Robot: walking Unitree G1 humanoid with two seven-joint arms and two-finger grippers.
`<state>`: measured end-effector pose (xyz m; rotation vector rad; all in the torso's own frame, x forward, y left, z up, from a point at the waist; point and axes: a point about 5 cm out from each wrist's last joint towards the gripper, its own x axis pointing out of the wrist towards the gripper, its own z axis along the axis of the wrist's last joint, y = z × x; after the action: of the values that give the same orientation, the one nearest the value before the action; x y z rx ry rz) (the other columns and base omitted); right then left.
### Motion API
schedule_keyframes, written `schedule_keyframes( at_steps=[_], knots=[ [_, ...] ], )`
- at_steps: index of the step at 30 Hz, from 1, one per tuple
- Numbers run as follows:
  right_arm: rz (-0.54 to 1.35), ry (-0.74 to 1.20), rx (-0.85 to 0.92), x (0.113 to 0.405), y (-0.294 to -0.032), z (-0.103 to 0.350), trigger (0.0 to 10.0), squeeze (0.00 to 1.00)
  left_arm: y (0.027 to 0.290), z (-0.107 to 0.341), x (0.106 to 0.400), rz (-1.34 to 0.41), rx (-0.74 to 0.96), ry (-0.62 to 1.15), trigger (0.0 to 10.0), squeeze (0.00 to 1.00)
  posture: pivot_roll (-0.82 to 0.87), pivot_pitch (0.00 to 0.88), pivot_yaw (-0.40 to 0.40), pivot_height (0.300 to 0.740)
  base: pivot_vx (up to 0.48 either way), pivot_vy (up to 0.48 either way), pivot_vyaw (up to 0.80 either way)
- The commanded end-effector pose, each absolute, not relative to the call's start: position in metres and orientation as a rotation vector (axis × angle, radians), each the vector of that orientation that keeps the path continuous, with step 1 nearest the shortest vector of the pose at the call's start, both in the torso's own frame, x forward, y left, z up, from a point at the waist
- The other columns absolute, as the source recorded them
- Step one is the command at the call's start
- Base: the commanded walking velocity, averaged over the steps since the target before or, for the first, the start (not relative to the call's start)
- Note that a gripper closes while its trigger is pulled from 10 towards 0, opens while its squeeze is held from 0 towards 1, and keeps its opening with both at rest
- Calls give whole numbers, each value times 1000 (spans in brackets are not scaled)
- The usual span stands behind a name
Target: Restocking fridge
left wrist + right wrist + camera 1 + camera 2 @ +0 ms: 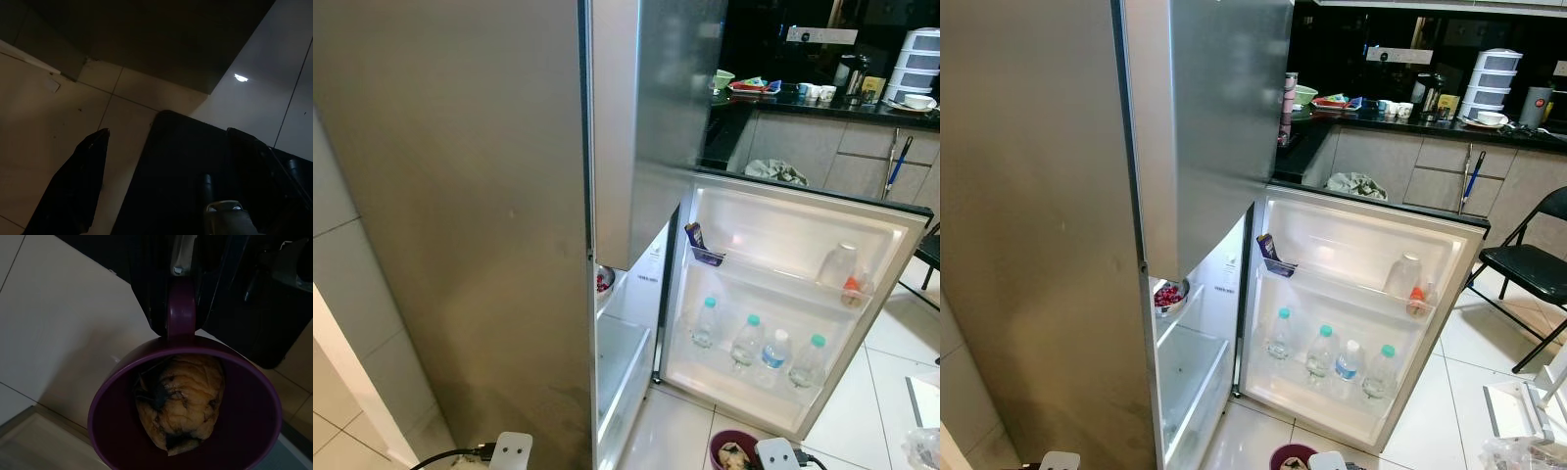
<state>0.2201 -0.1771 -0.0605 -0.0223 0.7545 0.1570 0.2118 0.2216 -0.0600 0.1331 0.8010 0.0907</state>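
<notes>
Closest to me, at the bottom edge of the left eye frame, my right gripper (777, 454) carries a purple mug (732, 450); the right wrist view adds what the head cameras cannot, that the fingers are clamped on the mug's handle (181, 313) and that a wrinkled brownish lump of food (182, 400) sits inside it, over pale floor tiles (54, 323). My left gripper (166, 142) hangs low at the lower left, and its wrist view, very dark, shows the two black fingers (73, 186) spread apart with nothing between them above the tiles. Beyond, in the middle of the frame, the fridge (460, 225) stands with its lower door (783, 294) swung wide. Four water bottles (760, 349) line the door's bottom shelf, a clear jar (838, 264) and a small orange-capped bottle (851, 290) sit on the shelf above, and a dark packet (695, 238) is tucked in the small upper bin. Inside the cabinet, the right eye view shows a bowl of red fruit (1169, 296) more plainly. Farthest off, upper right, a dark countertop (1400, 122) holds cups, a stacked white steamer (1492, 80) and a kettle (1428, 94), with a folding chair (1528, 264) at the right edge.
</notes>
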Motion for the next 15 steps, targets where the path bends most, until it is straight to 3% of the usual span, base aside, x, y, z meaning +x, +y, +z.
schedule_keyframes(
  at_steps=[1,5,6,8,9,10,12,13,14,15],
  knots=[
    [167,752,-8,222,-178,-59,9608,0,219,-63,209,85,135,819,10000,0,-1,33,-46,734,0,0,0],
    [124,750,-9,221,-180,-60,10000,0,220,-63,208,83,135,820,10000,0,-4,35,-44,734,0,0,0],
    [152,750,16,221,-178,-60,6275,0,220,-63,208,82,135,821,10000,0,-4,35,-44,734,0,0,0],
    [178,750,36,221,-175,-60,6275,0,220,-63,208,81,135,821,10000,0,-4,35,-44,734,0,0,0],
    [198,752,-20,221,-175,-60,3333,0,219,-63,209,79,136,820,10000,0,-2,34,-45,734,0,0,0],
    [172,753,-26,220,-176,-60,10000,0,219,-63,209,78,135,819,10000,0,-2,35,-42,734,0,0,0],
    [154,755,-26,220,-177,-61,10000,0,220,-63,209,78,135,818,10000,0,-2,35,-42,734,0,0,0],
    [166,755,4,219,-175,-61,4941,0,220,-63,209,77,136,818,10000,0,-4,35,-41,734,0,0,0],
    [166,755,4,219,-175,-61,4941,0,220,-63,209,77,136,818,10000,0,-4,35,-41,734,0,0,0],
    [180,757,19,219,-174,-61,0,0,220,-63,209,76,137,818,10000,0,-4,35,-41,734,0,0,0]
  ],
)
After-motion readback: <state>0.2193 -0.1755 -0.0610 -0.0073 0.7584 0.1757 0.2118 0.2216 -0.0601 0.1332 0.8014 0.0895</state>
